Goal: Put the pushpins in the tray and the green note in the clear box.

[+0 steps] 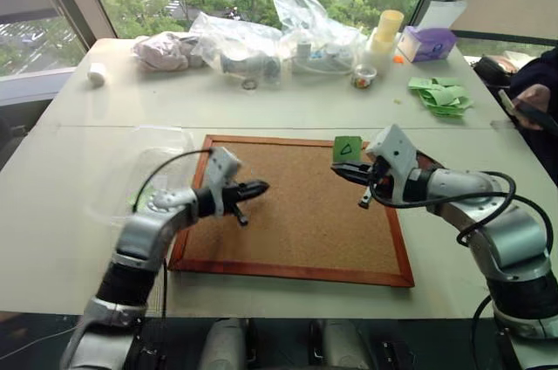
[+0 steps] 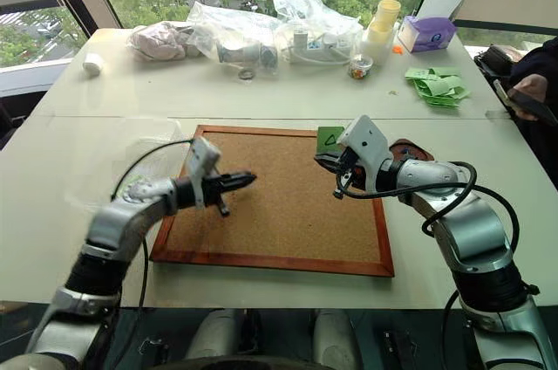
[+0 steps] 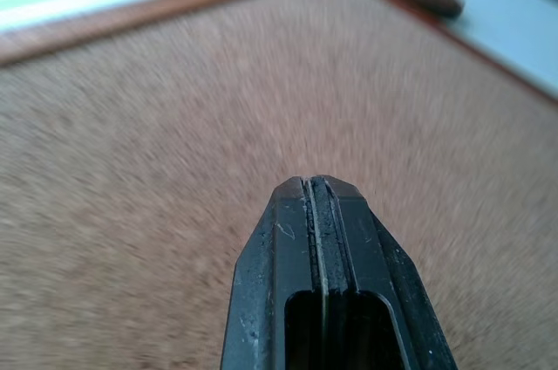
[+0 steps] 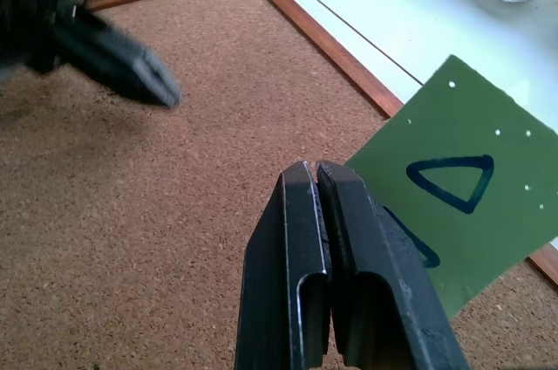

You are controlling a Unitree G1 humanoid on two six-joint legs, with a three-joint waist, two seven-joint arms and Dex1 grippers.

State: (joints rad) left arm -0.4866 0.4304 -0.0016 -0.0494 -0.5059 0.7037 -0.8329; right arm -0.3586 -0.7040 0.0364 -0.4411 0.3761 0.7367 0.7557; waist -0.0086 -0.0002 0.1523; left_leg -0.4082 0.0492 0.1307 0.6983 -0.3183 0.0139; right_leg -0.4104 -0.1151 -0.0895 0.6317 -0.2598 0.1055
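The green note (image 1: 347, 149) with its black triangle sits at the far right corner of the corkboard (image 1: 296, 213), its edge over the wooden frame; small pinholes dot it (image 4: 453, 187). My right gripper (image 1: 338, 170) hovers just in front of the note, shut, with nothing seen between its fingers (image 4: 288, 239). My left gripper (image 1: 255, 188) hangs shut over the board's left half, empty. The dark reddish tray (image 2: 411, 149) lies behind my right wrist, off the board's right edge. The clear box (image 1: 118, 180) stands left of the board by my left arm. The pushpins are too small to make out.
Along the far edge lie clear plastic bags (image 1: 261, 38), a small cup of coloured bits (image 1: 364, 79), stacked cups (image 1: 385, 31), a purple tissue box (image 1: 427, 43) and pale green papers (image 1: 440, 93). A person's hand (image 1: 532, 101) is at the right edge.
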